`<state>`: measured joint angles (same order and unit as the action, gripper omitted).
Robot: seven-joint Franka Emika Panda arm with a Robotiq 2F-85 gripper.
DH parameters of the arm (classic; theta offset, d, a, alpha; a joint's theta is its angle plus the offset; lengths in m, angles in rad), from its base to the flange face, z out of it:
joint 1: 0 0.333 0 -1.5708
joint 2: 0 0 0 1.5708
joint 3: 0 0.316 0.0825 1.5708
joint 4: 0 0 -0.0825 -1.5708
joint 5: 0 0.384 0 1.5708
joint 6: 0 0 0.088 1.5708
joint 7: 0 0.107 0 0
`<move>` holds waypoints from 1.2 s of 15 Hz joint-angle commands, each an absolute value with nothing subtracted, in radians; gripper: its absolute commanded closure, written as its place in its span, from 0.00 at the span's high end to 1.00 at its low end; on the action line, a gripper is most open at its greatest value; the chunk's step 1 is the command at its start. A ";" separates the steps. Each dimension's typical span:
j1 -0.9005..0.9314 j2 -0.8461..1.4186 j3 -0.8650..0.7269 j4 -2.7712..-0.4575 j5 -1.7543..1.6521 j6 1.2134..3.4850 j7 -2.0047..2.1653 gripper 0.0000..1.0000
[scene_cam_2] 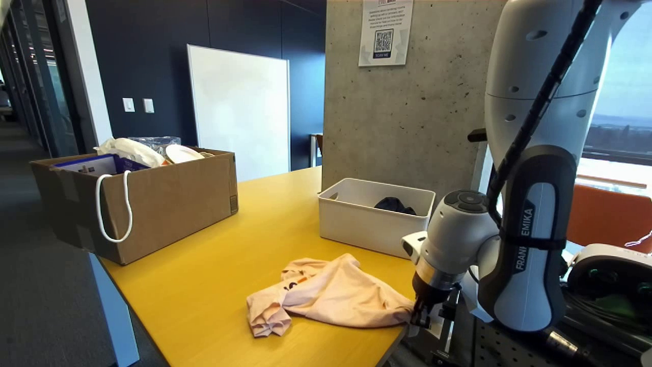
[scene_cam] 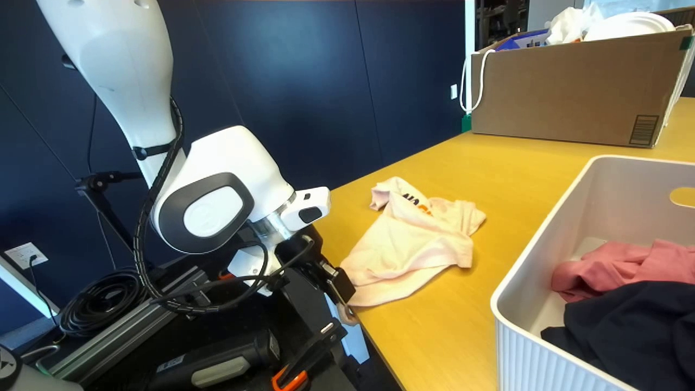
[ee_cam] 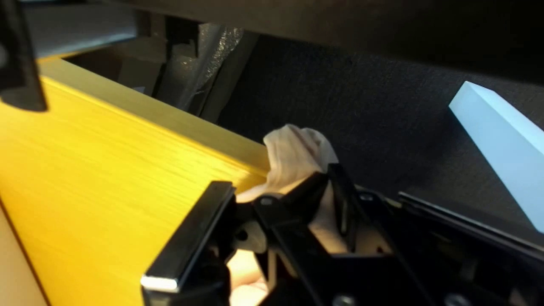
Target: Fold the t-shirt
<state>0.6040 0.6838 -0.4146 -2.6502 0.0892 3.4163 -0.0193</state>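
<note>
T-shirt (scene_cam: 412, 250), a single one, lies rumpled on the yellow table (scene_cam: 445, 331) in an exterior view, mostly plain pale cloth upward, with a little orange and black lettering (scene_cam: 410, 199) showing on a folded part at its far end. One white robot arm (scene_cam: 233, 184) leans down to the table's edge, where the jaws have hold of the T-shirt's near end; a scrap of cloth shows just beneath them. To the side stands one bin (scene_cam: 521, 358) with two garments in it, a pink garment (scene_cam: 624, 266) and, nearer, a navy garment (scene_cam: 630, 331). Farther back on the table is one cardboard box (scene_cam: 564, 92), filled to the top, one white plate-like disc (scene_cam: 630, 25) among its contents.

In an exterior view with one whiteboard (scene_cam_2: 239, 112), two wall plates (scene_cam_2: 128, 104) and one paper notice (scene_cam_2: 385, 33) on a concrete pillar (scene_cam_2: 402, 127), the T-shirt runs from a bunched, pleated end on the table to a narrow end at the jaws, by the table's edge. The bin stands near it, the navy garment showing inside, and one white cord (scene_cam_2: 98, 201) loops down the side of the box.

In the wrist view the two fingertips (ee_cam: 338, 180) come together on T-shirt cloth: the jaws are closed, gripping it, and one small fold puffs out past the tips, beyond the table's edge. One pale blue bar (ee_cam: 501, 144) shows at the right
</note>
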 commanded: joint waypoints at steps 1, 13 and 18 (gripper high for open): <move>0.566 0.610 -0.489 -2.660 0.117 3.408 -0.102 0.02; 0.671 0.601 -0.718 -2.297 0.072 3.161 -0.083 0.02; 0.583 0.664 -0.630 -2.078 -0.030 3.044 -0.012 0.02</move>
